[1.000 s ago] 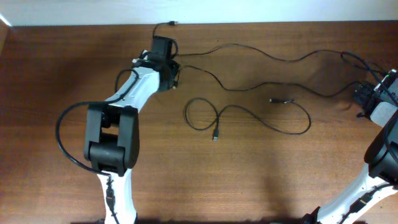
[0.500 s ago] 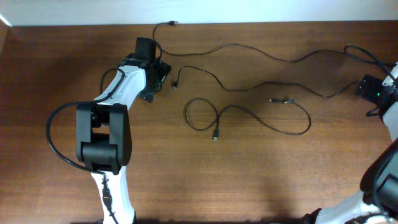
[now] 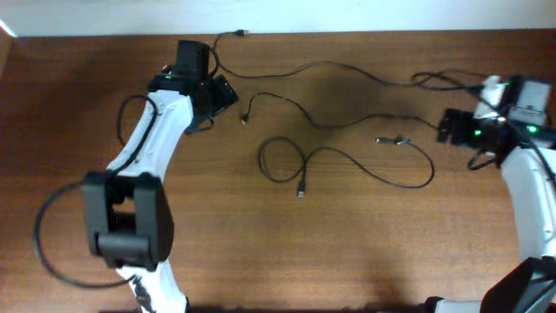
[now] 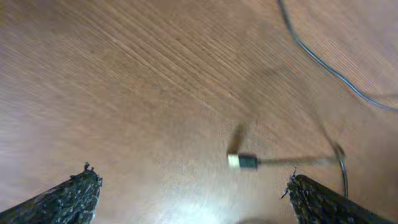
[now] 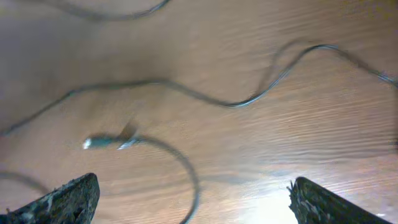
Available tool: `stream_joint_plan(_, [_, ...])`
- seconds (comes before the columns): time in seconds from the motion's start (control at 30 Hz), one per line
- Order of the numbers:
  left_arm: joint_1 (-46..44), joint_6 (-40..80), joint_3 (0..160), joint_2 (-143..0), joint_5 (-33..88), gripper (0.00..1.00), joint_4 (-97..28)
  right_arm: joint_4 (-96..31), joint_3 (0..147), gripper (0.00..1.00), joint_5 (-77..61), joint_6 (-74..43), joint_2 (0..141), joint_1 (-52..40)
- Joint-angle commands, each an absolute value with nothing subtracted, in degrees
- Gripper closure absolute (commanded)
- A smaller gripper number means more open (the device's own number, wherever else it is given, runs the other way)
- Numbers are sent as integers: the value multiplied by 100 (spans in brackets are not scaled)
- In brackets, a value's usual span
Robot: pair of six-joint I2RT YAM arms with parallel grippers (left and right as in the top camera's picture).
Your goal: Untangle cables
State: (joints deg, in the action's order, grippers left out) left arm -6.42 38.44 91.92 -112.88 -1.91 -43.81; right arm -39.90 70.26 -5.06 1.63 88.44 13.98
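Two spread, empty hands, left hand (image 4: 191, 182) and right hand (image 5: 194, 185), cables (image 3: 301, 189) between them.

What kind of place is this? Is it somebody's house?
Probably a robot workshop or lab, not a home. A left arm and a right arm stand at a wooden table, with loose black cables lying on it.

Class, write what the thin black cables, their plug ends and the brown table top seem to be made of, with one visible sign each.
Thin black cables: likely rubber or plastic sheath, matt; they lie in soft curves. Plug end: dark body, pale shiny tip, probably plastic and metal. Brown table top: wood or wood-look laminate, slight sheen; grain lines show.
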Motion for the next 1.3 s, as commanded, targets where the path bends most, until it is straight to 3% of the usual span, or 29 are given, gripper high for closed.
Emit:
stream_joint_plan(0.0, [-701, 2436, 9198, -10967, -272, 0, -4724, -4233, 7028, 1, -217, 259, 8849, 934])
stream_joint_plan(0.2, [-1017, 1636, 9198, -10969, -276, 1, -4989, -4482, 7028, 1, 3, 257, 9131, 784])
stream_joint_plan(0.53, [-1264, 1619, 9198, -10969, -276, 1, -4982, -4451, 7028, 0, -19, 259, 10355, 784])
stream_joint_plan(0.73, [-1264, 1619, 9198, -10969, -276, 1, -4982, -4397, 7028, 12, -14, 257, 10892, 784])
stream_joint_plan(0.93, [-1264, 1619, 9198, -10969, -276, 1, -4982, -4366, 7026, 43, 8, 257, 11054, 784])
stream_joint_plan(1.13, [-1264, 1619, 9198, -10969, -276, 1, -4982, -4112, 6963, 43, 69, 259, 11113, 788])
stream_joint_plan(1.27, [-1264, 1619, 9198, -10969, -276, 1, -4980, -3959, 6928, 35, 263, 263, 11113, 788])
